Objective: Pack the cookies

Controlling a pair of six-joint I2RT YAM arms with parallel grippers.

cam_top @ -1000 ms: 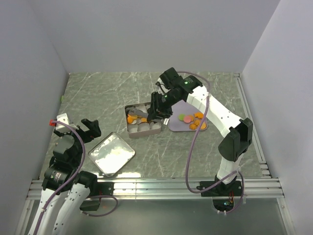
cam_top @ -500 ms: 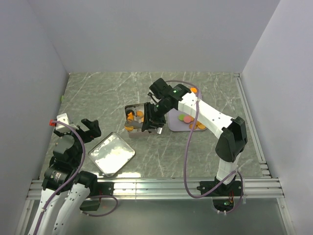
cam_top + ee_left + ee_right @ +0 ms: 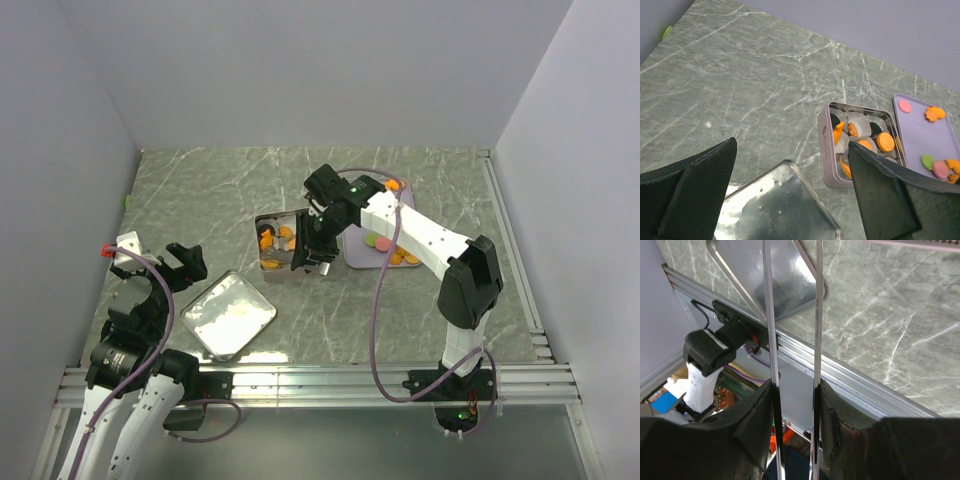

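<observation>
The cookies lie in two places: several orange ones in the paper cups of the square silver tin [image 3: 270,222], and orange, pink and green ones [image 3: 385,245] on the lavender tray [image 3: 352,258]. My right gripper [image 3: 312,250] hangs over the tin's right half, shut on a pair of thin metal tongs [image 3: 815,315] whose two blades run up between its fingers [image 3: 755,420]. I see no cookie in the tongs. My left gripper [image 3: 165,262] is open and empty at the near left; its view shows the tin [image 3: 826,160], its cookies [image 3: 885,141] and the tray [image 3: 920,125].
The tin's silver lid [image 3: 228,314] lies flat at the near left, just under my left gripper, and shows in the left wrist view [image 3: 775,205]. The aluminium rail [image 3: 320,382] runs along the table's front edge. Grey walls close in the left, back and right.
My right gripper has moved lower with the tongs, over the tin. The left arm has not moved.
</observation>
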